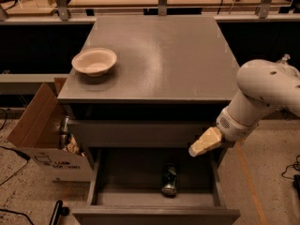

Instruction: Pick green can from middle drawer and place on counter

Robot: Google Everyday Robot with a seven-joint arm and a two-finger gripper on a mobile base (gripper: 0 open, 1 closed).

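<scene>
The drawer point(126, 177) stands open. On its floor lies the can point(169, 178), on its side, dark green with a silvery end facing forward. The gripper point(205, 142) hangs over the drawer's right rear corner, apart from the can; I cannot tell whether it is clenched. Beyond, the counter point(159, 55) bears a pale bowl point(94, 61) at its left.

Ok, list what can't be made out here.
Camera view:
- can in the drawer: label lettering too small and dim to read.
- drawer front: cut off by the bottom edge.
- box contents: mostly hidden behind the counter.
- arm behind the pincer, which hangs over the drawer's right side: cut off by the right edge.
</scene>
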